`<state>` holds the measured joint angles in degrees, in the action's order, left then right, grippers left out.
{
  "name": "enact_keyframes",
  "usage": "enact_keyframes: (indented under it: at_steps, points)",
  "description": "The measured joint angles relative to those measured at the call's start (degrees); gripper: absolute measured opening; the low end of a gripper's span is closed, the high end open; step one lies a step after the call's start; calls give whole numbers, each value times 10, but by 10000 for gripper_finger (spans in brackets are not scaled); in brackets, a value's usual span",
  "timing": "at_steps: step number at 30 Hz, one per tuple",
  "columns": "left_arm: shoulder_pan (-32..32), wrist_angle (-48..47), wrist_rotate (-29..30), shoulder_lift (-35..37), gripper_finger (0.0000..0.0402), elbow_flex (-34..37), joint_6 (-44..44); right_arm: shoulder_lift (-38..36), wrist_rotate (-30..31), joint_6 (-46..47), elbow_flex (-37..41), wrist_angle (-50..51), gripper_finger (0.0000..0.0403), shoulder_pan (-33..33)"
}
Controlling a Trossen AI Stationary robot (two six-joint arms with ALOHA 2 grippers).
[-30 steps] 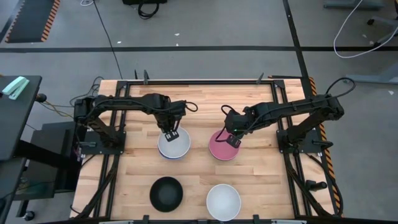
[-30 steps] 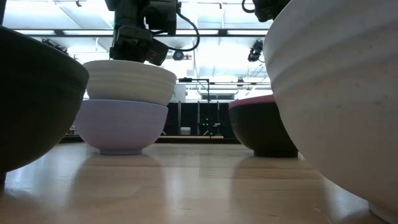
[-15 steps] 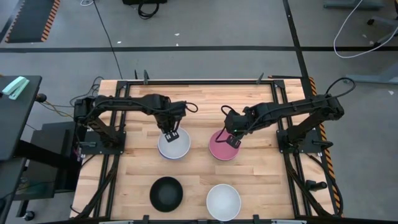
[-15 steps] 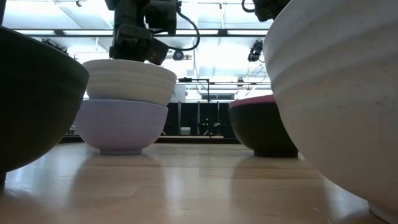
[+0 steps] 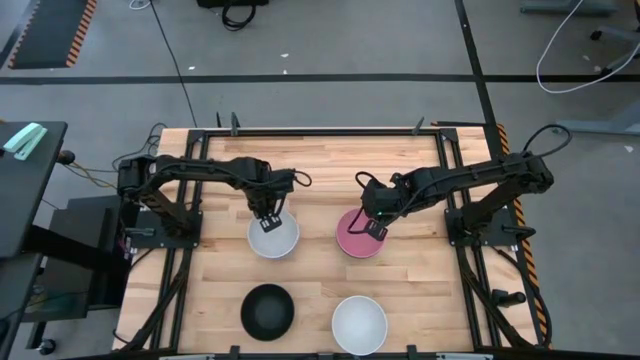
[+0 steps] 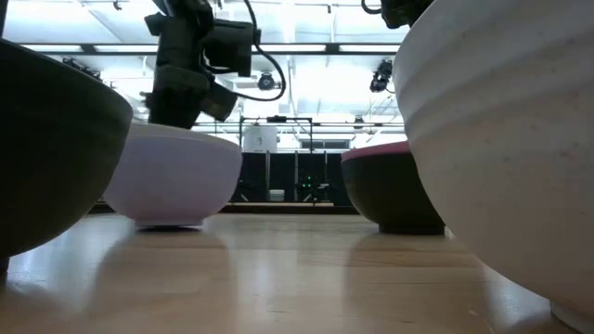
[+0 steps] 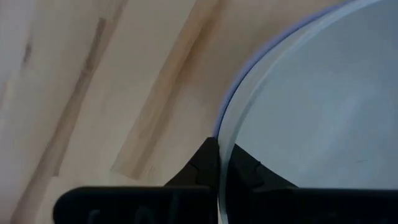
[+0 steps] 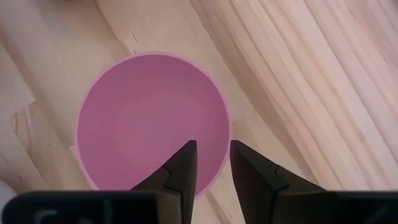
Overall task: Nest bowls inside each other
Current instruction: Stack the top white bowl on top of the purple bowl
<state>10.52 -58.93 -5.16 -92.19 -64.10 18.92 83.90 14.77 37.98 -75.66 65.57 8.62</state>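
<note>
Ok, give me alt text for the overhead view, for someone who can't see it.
Two robot arms reach over a wooden table: the left end effector grips the rim of a white bowl, the right end effector hovers over a pink bowl. A black bowl and another white bowl sit nearer the front.

A light wooden desk (image 5: 320,270) of long glued planks is seen from above, framed by black metal rails (image 5: 320,130). Around it lies a grey concrete floor (image 5: 330,40), crossed by dark tape lines (image 5: 300,77). At 10 o'clock from the desk, a black mat with an orange-striped edge (image 5: 50,30) is laid on the floor. At 9 o'clock a dark side table (image 5: 25,190) is placed, with a pale green item (image 5: 22,138) on it. A white cable (image 5: 590,50) is looped at 2 o'clock. In the low view, bright ceiling lights (image 6: 306,79) and dark racks (image 6: 297,176) are seen behind the desk.
</note>
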Motion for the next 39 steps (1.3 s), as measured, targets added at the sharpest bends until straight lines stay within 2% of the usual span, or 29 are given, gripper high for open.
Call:
enact_keyframes:
  at_steps: [4,12,17,24,31,39]
  points:
    - [0,20,0,0,13,0,0,0,2,0,0,-7,104,0]
    - [0,30,-24,0,84,0,0,0,1,0,0,-8,104,0]
    - [0,35,-60,0,112,-13,0,0,0,0,0,-10,104,0]
    - [0,28,-65,0,146,-40,2,0,0,1,0,-10,104,0]
    - [0,-55,-63,1,172,-78,-5,0,-22,27,34,-9,105,19]
    - [0,-134,-23,57,173,-76,22,0,-26,55,72,-11,104,51]
